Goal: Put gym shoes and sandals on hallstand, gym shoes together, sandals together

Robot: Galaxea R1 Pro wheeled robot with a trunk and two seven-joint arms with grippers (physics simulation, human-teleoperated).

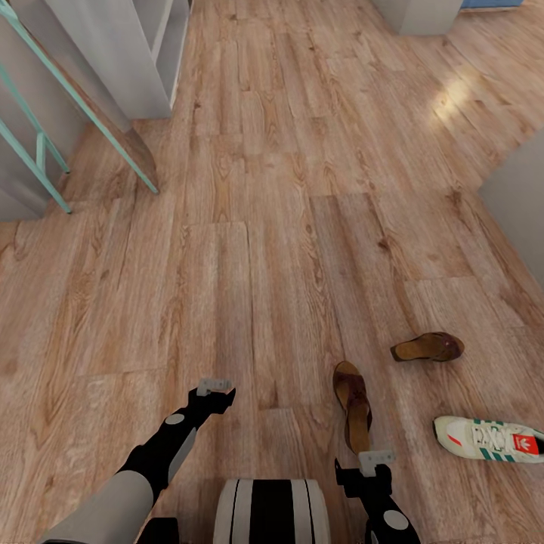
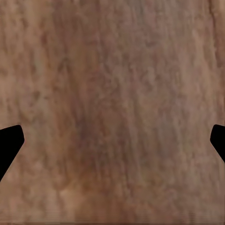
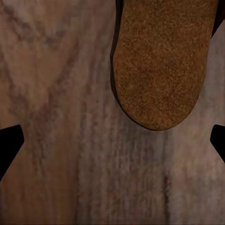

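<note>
On the corridor floor [image 1: 249,287], one dark brown sandal [image 1: 353,404] lies lengthwise just beyond my right gripper [image 1: 375,461]. The other sandal [image 1: 428,347] lies crosswise farther right. A cream gym shoe [image 1: 489,438] with green stripes rests at the right edge. In the right wrist view, the near sandal's tan footbed end [image 3: 161,65] sits ahead of the open right gripper [image 3: 112,145], apart from the fingertips. My left gripper [image 1: 214,389] hangs open over bare planks [image 2: 112,93], nothing between its fingers. I cannot tell whether the grey unit far left is the hallstand.
A pale grey-white shelved unit [image 1: 143,53] stands at the far left. A teal-framed ladder-like stand [image 1: 83,113] leans beside it. A grey wall corner [image 1: 521,204] juts in on the right. Another grey block [image 1: 419,15] sits at the far end.
</note>
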